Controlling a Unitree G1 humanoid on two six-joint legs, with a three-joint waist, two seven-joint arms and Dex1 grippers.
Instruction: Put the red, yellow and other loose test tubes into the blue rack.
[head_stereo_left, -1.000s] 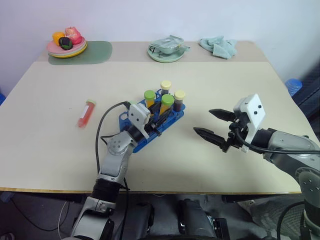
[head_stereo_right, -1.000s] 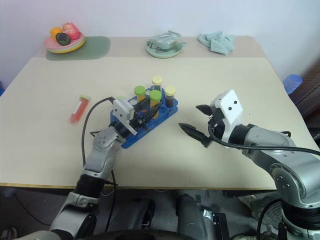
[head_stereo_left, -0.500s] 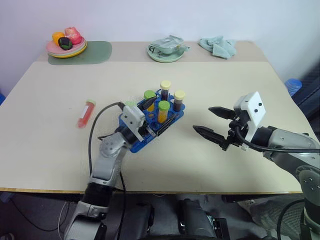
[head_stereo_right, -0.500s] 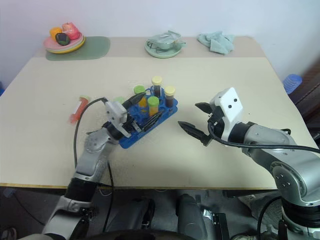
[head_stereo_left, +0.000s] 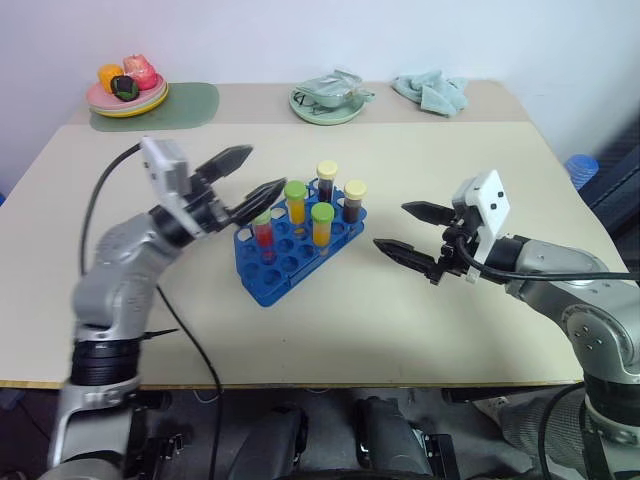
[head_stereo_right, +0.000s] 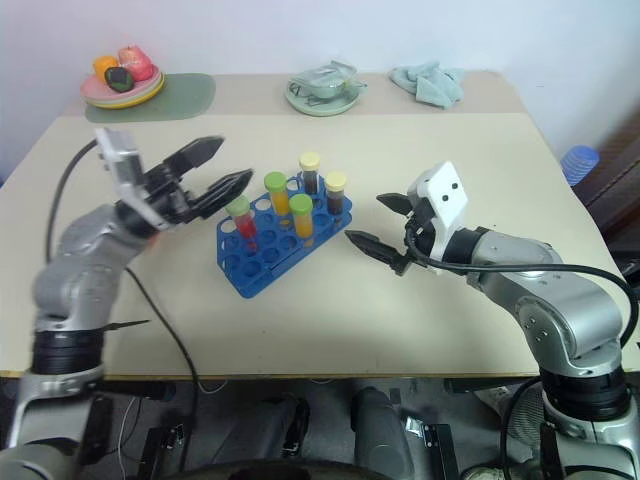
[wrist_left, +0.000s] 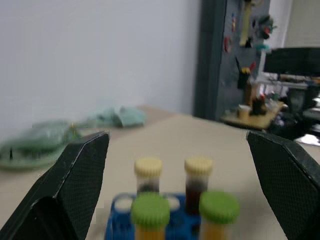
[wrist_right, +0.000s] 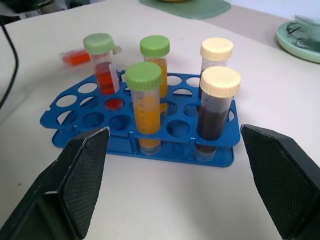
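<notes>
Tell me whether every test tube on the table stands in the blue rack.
No: a red tube lies flat on the table beyond the blue rack, outside its holes.

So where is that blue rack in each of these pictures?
Left eye view: the blue rack sits mid-table, tubes standing in it.
Right eye view: same spot, slightly left of centre.
Left wrist view: blurred blue beneath the caps.
Right wrist view: close up, centre.
Shared landmark: the two pale-yellow caps.

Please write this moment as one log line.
left gripper open | right gripper open | rack: five tubes | red tube lying loose
</notes>
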